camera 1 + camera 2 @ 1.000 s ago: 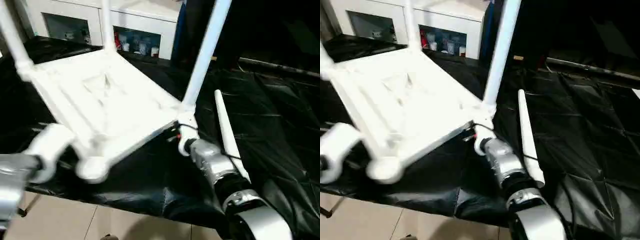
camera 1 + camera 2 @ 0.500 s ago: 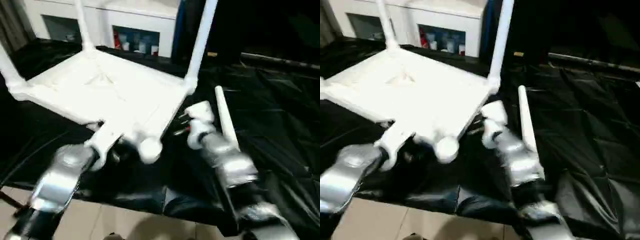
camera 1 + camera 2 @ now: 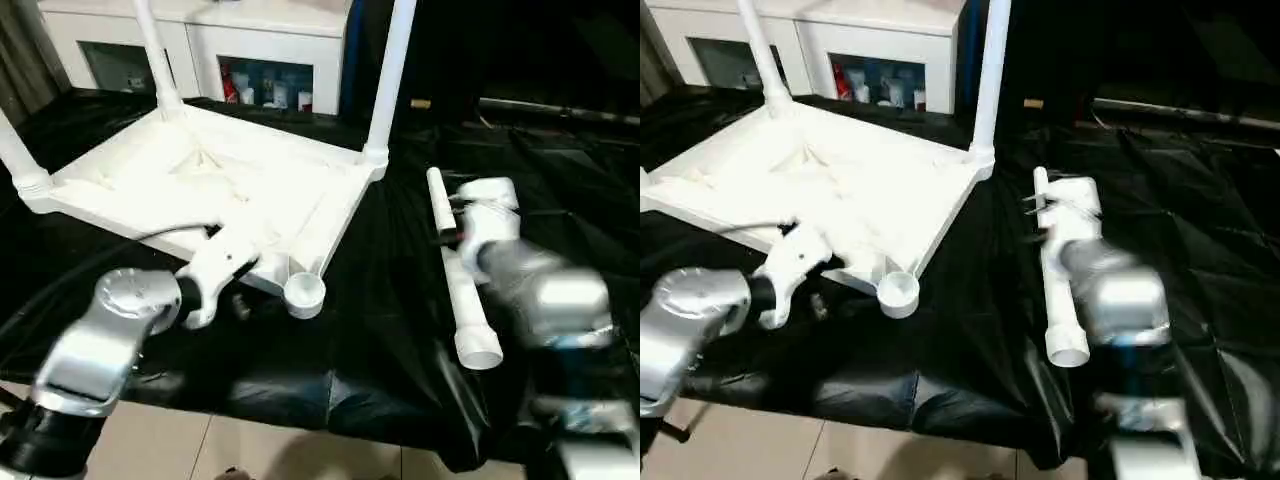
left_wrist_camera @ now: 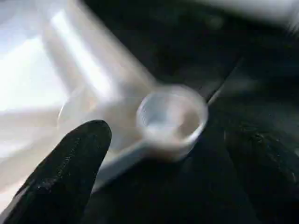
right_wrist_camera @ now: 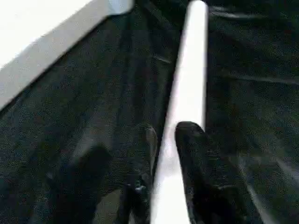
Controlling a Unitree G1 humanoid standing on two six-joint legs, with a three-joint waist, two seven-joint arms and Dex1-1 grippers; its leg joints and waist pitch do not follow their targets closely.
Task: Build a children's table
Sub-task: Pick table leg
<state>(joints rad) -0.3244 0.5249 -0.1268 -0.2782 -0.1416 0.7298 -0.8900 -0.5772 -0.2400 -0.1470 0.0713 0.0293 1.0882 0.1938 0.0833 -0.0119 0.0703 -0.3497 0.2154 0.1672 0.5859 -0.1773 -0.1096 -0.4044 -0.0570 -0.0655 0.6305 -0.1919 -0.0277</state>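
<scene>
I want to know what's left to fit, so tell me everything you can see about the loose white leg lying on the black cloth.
The loose leg is a smooth white plastic tube, tapered, its wider open end toward the robot. It lies flat on the black cloth, right of the upturned tabletop and apart from it. The right hand has a black finger on either side of it.

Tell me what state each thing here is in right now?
Tabletop: upside down on the black-draped table, three legs standing in its sockets.
Near corner socket: empty.
Loose leg: lying flat.
Left gripper: open, at the empty socket.
Right gripper: fingers straddling the loose leg.
</scene>
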